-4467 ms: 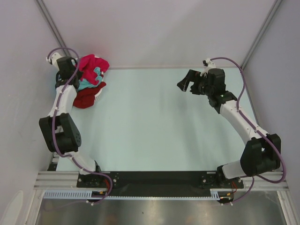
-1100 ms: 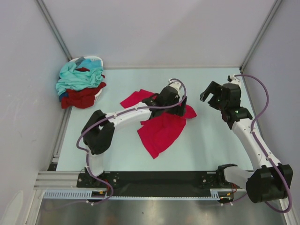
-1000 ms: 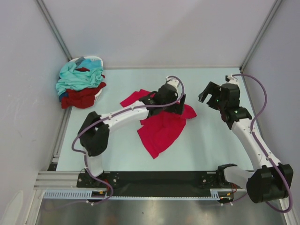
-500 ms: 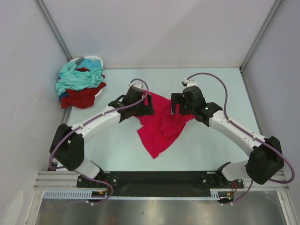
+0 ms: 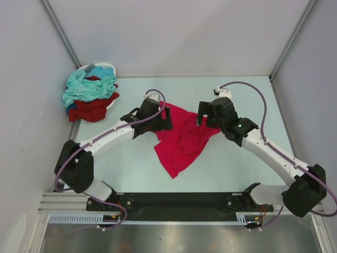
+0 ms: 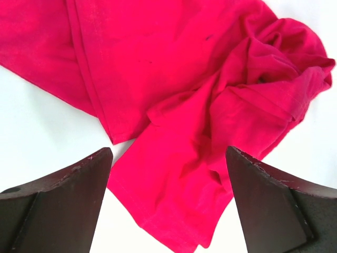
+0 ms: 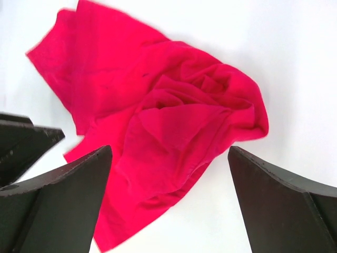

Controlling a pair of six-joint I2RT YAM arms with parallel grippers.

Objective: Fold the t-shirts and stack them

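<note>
1. Work surface: pale mint tabletop [image 5: 131,158], smooth and matte, filling the middle of the top view.
2. Enclosure: plain grey-white walls [image 5: 174,37] on three sides, with slim metal posts [image 5: 60,34] rising at both far corners.
3. Near edge, bottom of the frame: black base strip [image 5: 174,200] carrying both arm mounts, flanked by an aluminium rail [image 5: 63,203].
4. Task item in work: crimson-pink t-shirt [image 5: 181,139], crumpled and unfolded at frame centre, lying on the tabletop, with one lobe trailing toward the lower centre.
5. Arm on the left side of the frame: left gripper [image 6: 168,158] with fingers spread wide and nothing gripped. Placed at the upper-left edge of the shirt, with cloth visible between the fingers in the left wrist view. Contact with the cloth not determinable.
6. Arm on the right side of the frame: right gripper [image 7: 168,153] with fingers spread fully and nothing gripped. Placed at the upper-right edge of the shirt, above its bunched part in the right wrist view.
7. Remaining task items: light teal t-shirt [image 5: 84,87] on top of dark maroon t-shirt [image 5: 92,112], heaped in the upper left of the frame beside the left wall, spilling over a small white basket [image 5: 105,67].
</note>
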